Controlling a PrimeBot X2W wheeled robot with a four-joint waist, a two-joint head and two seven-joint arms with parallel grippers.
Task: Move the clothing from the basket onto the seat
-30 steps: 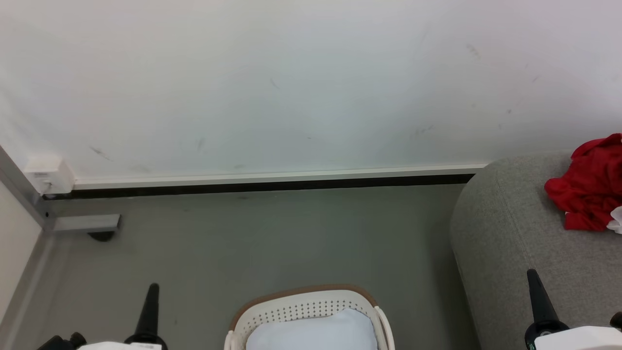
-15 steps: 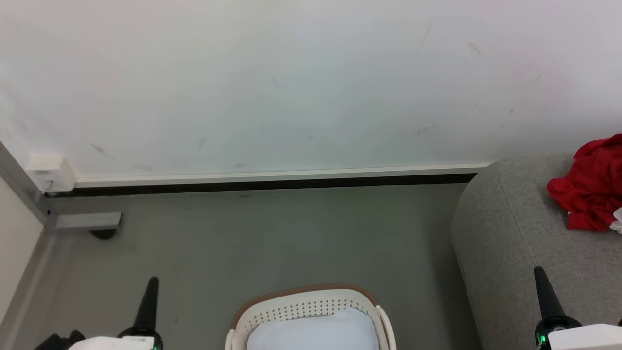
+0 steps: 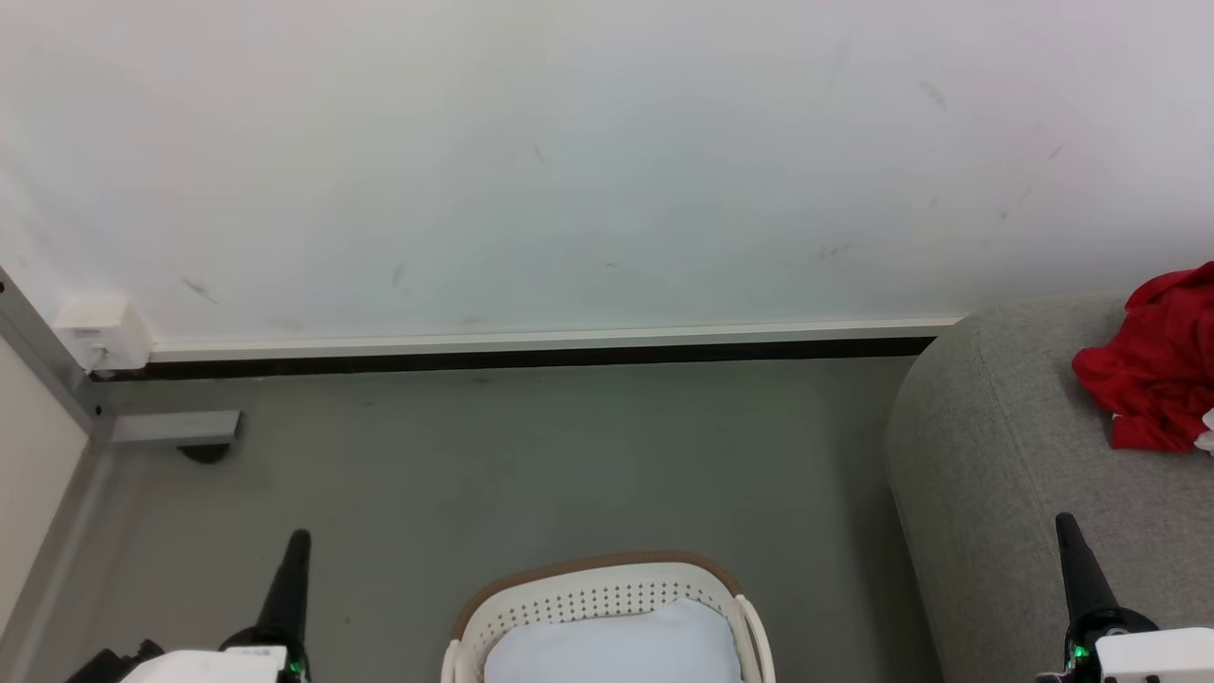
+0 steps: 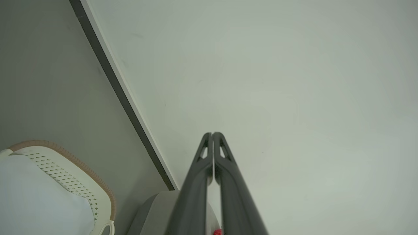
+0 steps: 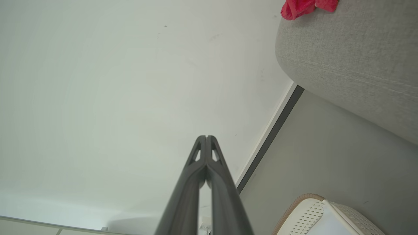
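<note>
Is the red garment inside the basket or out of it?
Out. The red garment lies crumpled on the grey seat; the basket holds a pale cloth.

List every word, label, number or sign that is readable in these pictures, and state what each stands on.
No text here can be read.
Small white box on the wall: a faint marking, too small and blurred to read.
Red clothing on the seat: no print shows on its visible folds.
Basket and pale cloth inside it: no markings seen.
</note>
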